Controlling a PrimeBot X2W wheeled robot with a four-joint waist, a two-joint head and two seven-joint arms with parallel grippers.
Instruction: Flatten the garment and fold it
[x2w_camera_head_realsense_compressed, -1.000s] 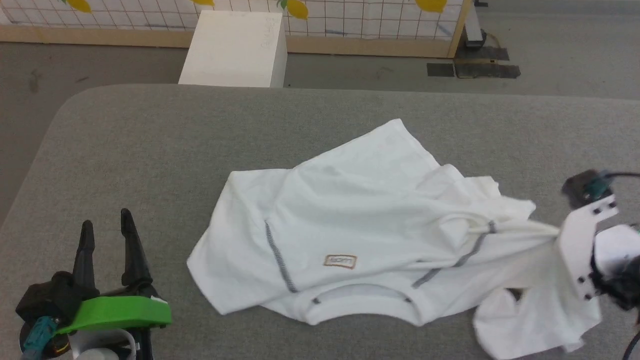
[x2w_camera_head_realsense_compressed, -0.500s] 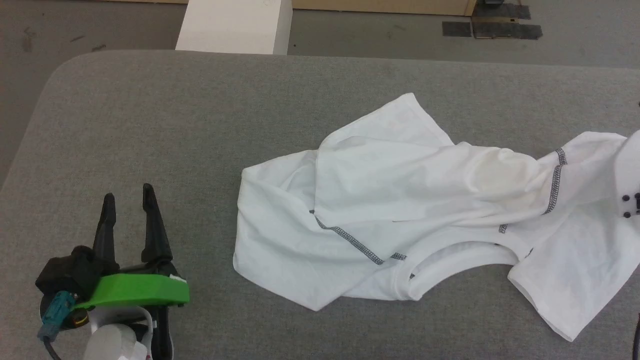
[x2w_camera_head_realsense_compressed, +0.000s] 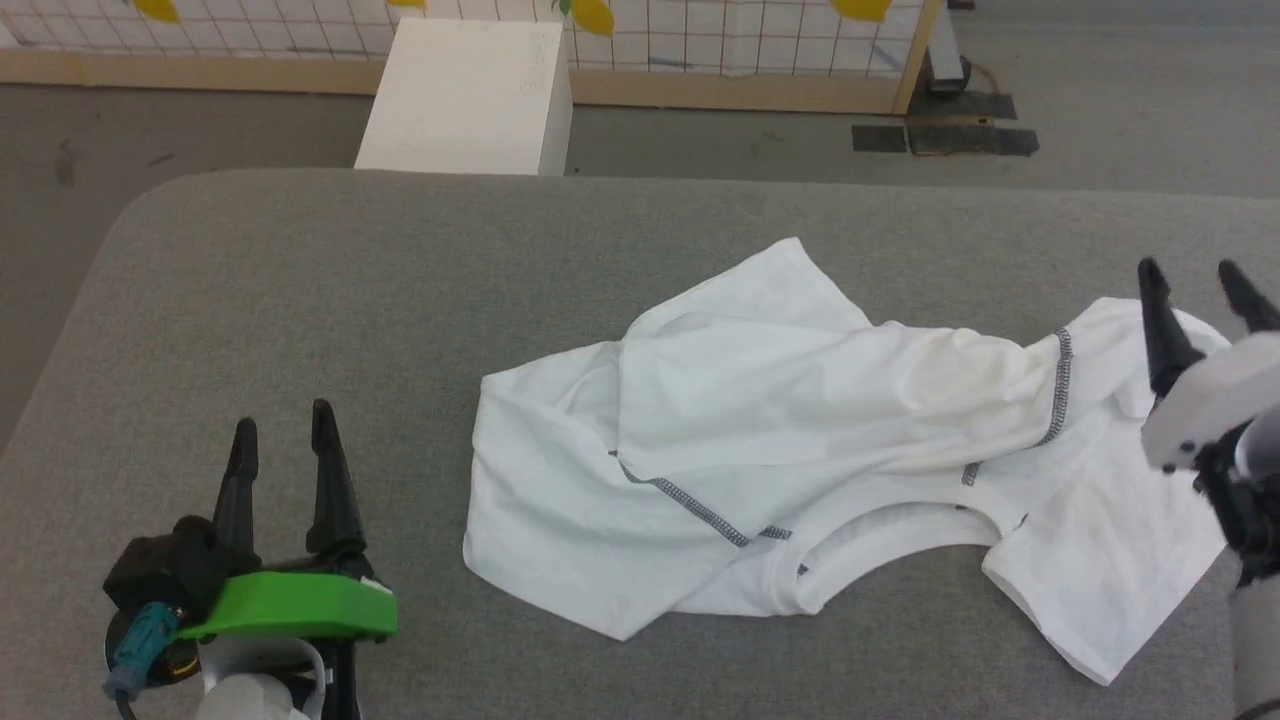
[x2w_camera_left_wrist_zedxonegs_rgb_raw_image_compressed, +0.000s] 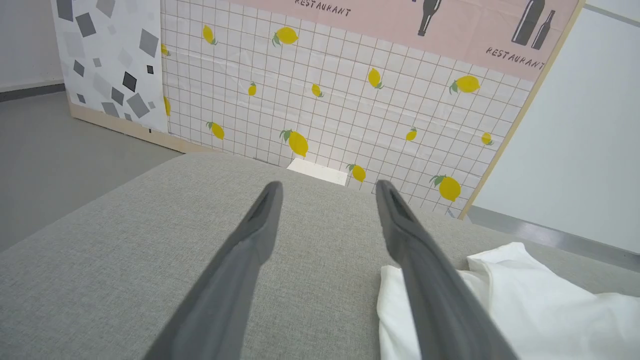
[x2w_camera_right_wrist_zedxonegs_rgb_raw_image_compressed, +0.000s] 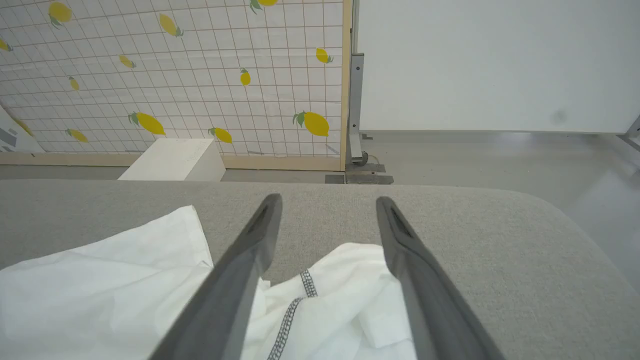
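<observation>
Loosely rumpled on grey table (x2w_camera_head_realsense_compressed: 350, 280): white shirt (x2w_camera_head_realsense_compressed: 800, 400), doubled over itself, zigzag seams showing; left gripper (x2w_camera_head_realsense_compressed: 283, 415) and right gripper (x2w_camera_head_realsense_compressed: 1188, 267) spread wide, empty.

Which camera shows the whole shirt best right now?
The head view: nearly the whole garment lies crumpled on the grey table, neckline toward the robot. The left wrist view catches one white edge; the right wrist view, a bunched part with zigzag stitching.

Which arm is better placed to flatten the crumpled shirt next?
Likely right. The right claw is open over the garment's bunched right end, near a zigzag seam. The left claw, also open, sits over bare table, apart from the cloth.
</observation>
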